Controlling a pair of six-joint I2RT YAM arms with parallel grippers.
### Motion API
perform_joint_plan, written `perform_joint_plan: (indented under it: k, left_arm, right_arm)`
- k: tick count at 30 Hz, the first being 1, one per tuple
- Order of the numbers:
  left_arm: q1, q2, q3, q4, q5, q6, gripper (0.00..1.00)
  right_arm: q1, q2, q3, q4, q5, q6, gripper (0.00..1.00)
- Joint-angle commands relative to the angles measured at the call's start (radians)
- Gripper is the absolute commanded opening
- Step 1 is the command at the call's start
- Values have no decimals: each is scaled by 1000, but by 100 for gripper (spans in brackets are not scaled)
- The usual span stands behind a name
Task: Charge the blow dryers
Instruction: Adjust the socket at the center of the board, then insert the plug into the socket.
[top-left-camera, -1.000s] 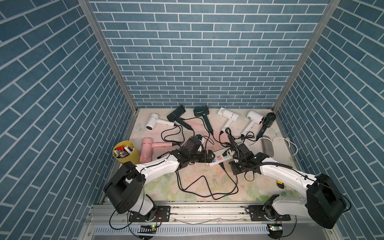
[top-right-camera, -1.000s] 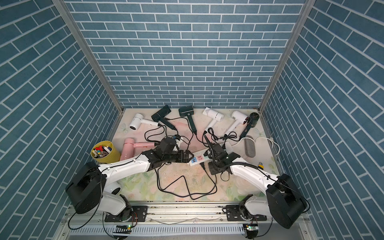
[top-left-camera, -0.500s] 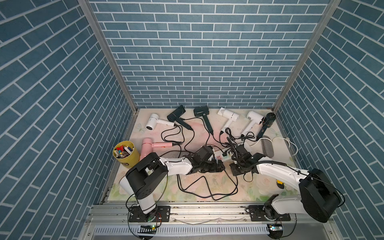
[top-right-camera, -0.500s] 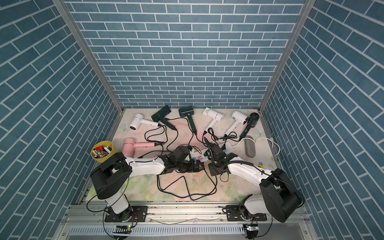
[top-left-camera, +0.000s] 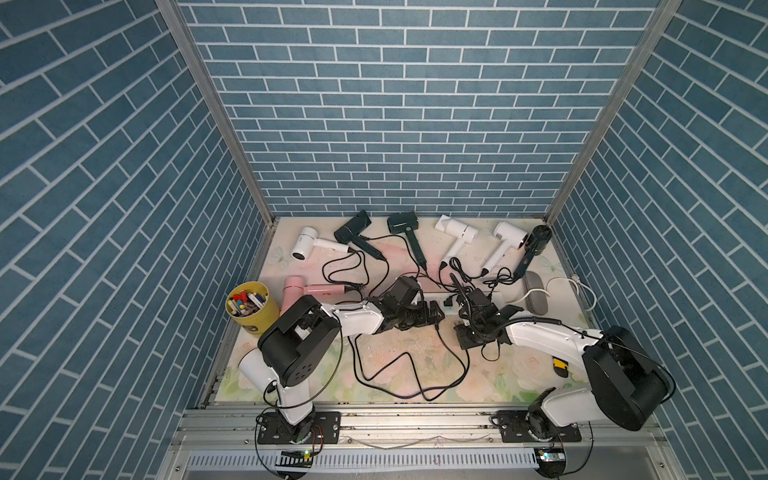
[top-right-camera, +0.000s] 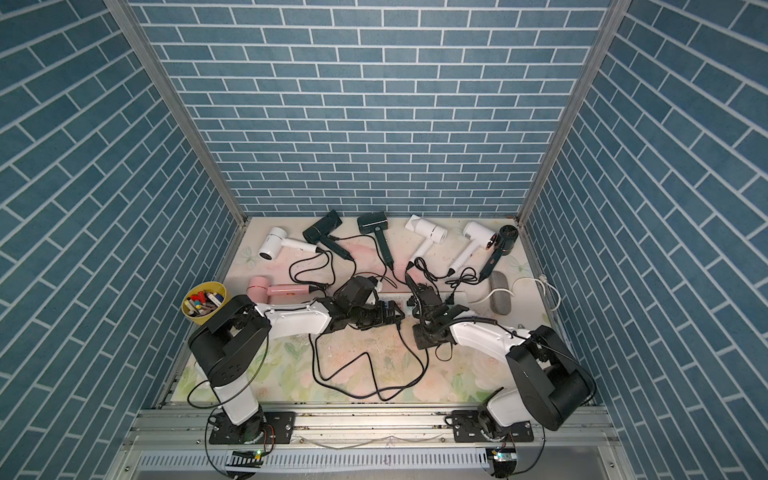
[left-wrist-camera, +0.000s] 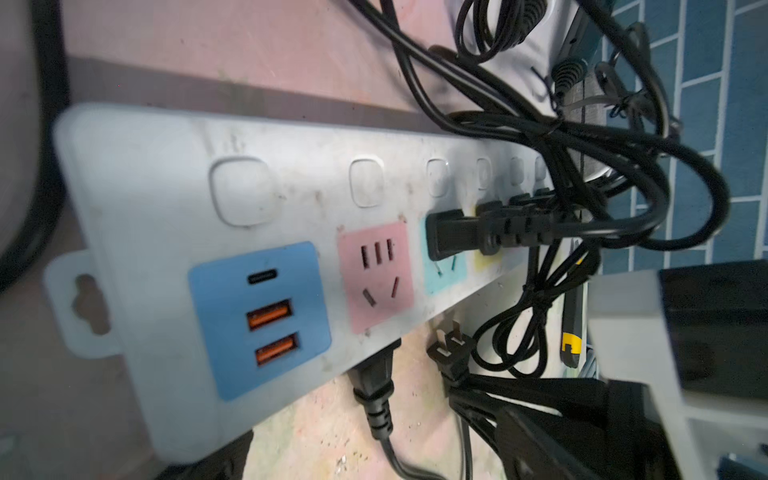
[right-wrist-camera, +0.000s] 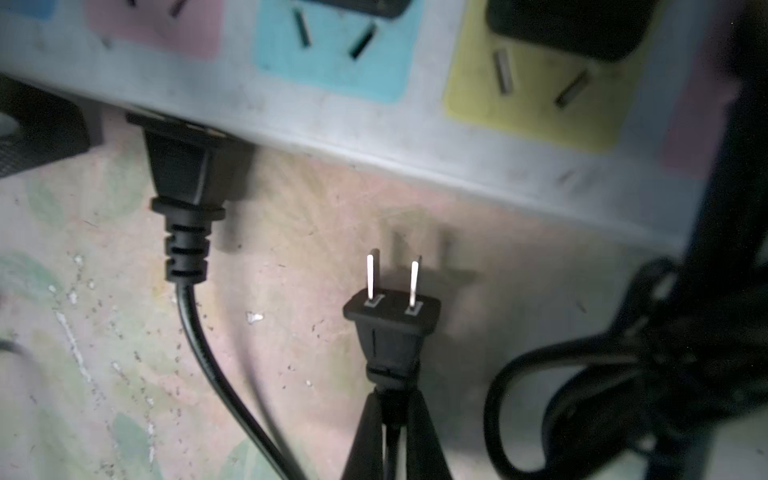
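My right gripper (right-wrist-camera: 392, 401) is clamped tight on the ribbed neck just behind the plug (right-wrist-camera: 392, 328); my left gripper (top-left-camera: 432, 313) stands spread wide at the end of the power strip (left-wrist-camera: 166, 195), contact not resolvable; the plug sits just off the strip's near edge, not touching, mid-frame in the top views, where my wrist covers it; the blow dryers (top-left-camera: 401, 224) lie in a row above that, along the far wall; prongs aim at the strip's side wall, long axis across the strip and roughly flat to the table, so not yet facing a socket; judged: plug light and rigid, prongs thin and bendable, cord limp but springy; the moulded body should give a firmer hold than the neck.
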Motion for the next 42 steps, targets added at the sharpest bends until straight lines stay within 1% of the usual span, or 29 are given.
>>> perform_joint_plan:
  k: [1,3,4,6,8,12,16,18,20,22,25,30,34,42]
  left_arm:
    - [28,-84,8,-19,19,39,97]
    - [54,-109,10,-33,21,49,97]
    - [71,-113,23,-49,21,57,97]
    - [100,-94,76,-82,33,79,97]
    - [118,-42,171,-155,46,124,96]
    - [122,94,389,-318,21,229,95]
    - [125,234,563,-410,13,308,92]
    - [127,298,637,-448,19,339,88]
    - [131,352,694,-475,27,360,82]
    - [134,394,736,-498,31,378,71]
    - [139,423,747,-506,27,399,58]
    - [138,451,733,-512,26,422,48]
    - [138,455,691,-494,28,430,45]
    - [131,439,614,-440,48,421,43]
  right_arm:
    - [-4,6,7,47,-29,38,0]
    - [-4,-8,-3,66,-29,59,0]
    - [-4,-11,-5,71,-53,71,0]
    - [-2,-11,-5,72,-72,86,0]
    - [-2,-8,-5,75,-78,101,0]
    - [-1,1,-9,83,-43,123,0]
    - [-1,1,-6,97,2,140,0]
    - [-1,6,-3,109,5,142,0]
    - [0,19,3,116,2,145,0]
    - [-1,36,9,126,-9,148,0]
    - [-1,57,12,145,-25,151,0]
    - [-1,68,18,151,-23,154,0]
    - [-1,53,18,154,-11,158,0]
    - [6,16,30,152,-13,161,0]
